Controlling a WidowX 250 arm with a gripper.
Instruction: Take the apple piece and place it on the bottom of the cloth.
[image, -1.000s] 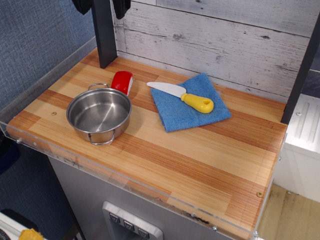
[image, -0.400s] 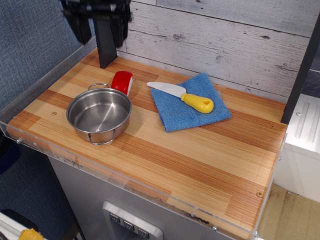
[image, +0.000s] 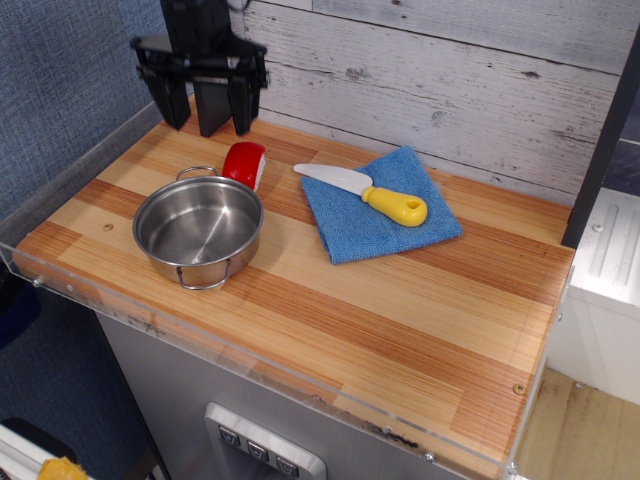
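The apple piece is a glossy red wedge with a white cut face, lying on the wooden table just behind the steel pot. The blue cloth lies flat to its right, near the back wall. A toy knife with a yellow handle and white blade lies across the cloth. My black gripper hangs open above the back left of the table, up and left of the apple piece, with both fingers pointing down and holding nothing.
A dark post stands at the back left, right behind the gripper. A clear plastic rim runs along the table's front and right edges. A white plank wall closes the back.
The gripper has come down from the top left edge of the view and is now fully visible, lower and closer to the apple piece. Nothing on the table has moved.
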